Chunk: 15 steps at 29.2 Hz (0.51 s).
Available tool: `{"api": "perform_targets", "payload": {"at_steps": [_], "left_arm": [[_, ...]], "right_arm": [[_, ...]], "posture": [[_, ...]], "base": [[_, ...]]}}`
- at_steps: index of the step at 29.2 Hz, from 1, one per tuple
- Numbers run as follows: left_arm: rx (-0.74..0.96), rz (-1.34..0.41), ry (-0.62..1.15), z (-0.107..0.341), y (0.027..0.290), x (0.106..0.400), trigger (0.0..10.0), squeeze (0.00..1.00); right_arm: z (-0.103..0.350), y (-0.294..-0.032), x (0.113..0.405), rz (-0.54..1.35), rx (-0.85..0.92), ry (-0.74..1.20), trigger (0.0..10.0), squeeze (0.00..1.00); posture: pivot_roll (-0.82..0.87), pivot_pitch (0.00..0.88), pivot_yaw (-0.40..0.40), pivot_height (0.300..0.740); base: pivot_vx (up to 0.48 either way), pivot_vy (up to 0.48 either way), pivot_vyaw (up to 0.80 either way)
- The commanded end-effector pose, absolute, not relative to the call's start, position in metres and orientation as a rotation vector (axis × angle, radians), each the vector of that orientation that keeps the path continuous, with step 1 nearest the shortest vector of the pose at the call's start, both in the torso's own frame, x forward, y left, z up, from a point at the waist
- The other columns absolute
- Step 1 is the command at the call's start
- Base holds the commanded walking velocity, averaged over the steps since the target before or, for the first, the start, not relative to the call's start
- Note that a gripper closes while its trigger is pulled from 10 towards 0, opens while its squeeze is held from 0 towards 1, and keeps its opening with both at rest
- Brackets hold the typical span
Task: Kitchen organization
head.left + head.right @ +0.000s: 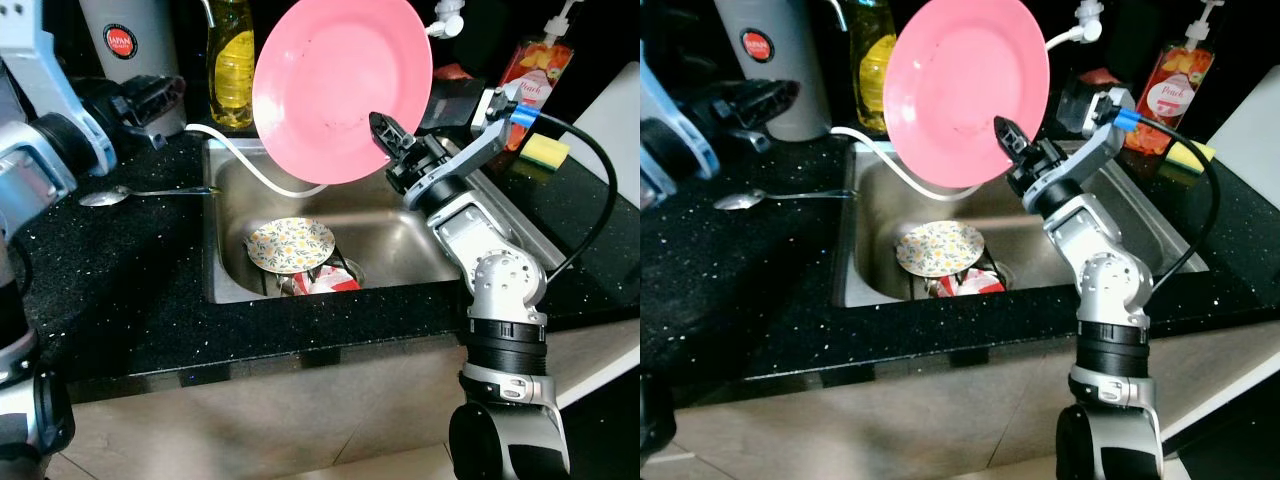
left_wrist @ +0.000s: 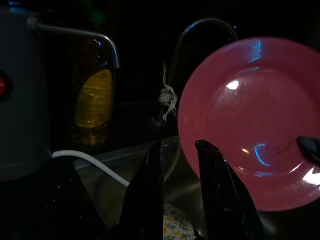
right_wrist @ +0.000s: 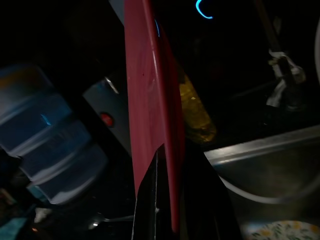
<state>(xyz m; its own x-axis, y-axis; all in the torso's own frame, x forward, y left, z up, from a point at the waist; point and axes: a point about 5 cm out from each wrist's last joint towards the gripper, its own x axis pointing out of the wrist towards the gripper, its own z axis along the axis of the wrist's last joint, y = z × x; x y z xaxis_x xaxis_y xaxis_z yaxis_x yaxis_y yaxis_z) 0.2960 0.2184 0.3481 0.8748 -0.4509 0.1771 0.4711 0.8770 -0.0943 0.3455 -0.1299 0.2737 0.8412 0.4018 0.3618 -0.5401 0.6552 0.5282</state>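
Observation:
A pink plate (image 1: 340,85) hangs tilted on edge above the steel sink (image 1: 400,235). My right gripper (image 1: 382,135) is shut on its lower right rim; in the right wrist view the plate (image 3: 150,100) stands edge-on between the black fingers. A small floral plate (image 1: 290,243) lies in the sink bottom beside a red-and-white packet (image 1: 330,283). My left gripper (image 1: 165,100) hovers over the left counter near a grey flask (image 1: 125,40), fingers slightly apart and holding nothing. The left wrist view looks across at the pink plate (image 2: 255,120).
A metal spoon (image 1: 120,195) lies on the black counter left of the sink. A yellow soap bottle (image 1: 232,65) stands behind the sink, and a white cord (image 1: 250,160) runs over the sink's edge. A peach bottle (image 1: 530,80) and yellow sponge (image 1: 545,150) sit at the right.

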Motion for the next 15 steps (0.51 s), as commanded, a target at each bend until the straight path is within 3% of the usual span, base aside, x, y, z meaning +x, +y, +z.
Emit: {"api": "perform_targets", "payload": {"at_steps": [1,15], "left_arm": [[-0.13,-0.413,-0.172,0.351,0.226,0.298,10.0,0.0],[-0.229,-0.268,-0.229,0.347,0.24,0.306,10.0,0.0]], "right_arm": [[0.262,-0.131,0.349,0.491,0.629,-0.186,10.0,0.0],[0.251,-0.122,0.362,0.383,0.47,-0.139,10.0,0.0]], "posture": [[0.12,0.0,-0.068,0.74],[0.11,0.0,-0.072,0.74]], "base": [[0.0,0.0,0.0],[0.0,0.0,0.0]]}}
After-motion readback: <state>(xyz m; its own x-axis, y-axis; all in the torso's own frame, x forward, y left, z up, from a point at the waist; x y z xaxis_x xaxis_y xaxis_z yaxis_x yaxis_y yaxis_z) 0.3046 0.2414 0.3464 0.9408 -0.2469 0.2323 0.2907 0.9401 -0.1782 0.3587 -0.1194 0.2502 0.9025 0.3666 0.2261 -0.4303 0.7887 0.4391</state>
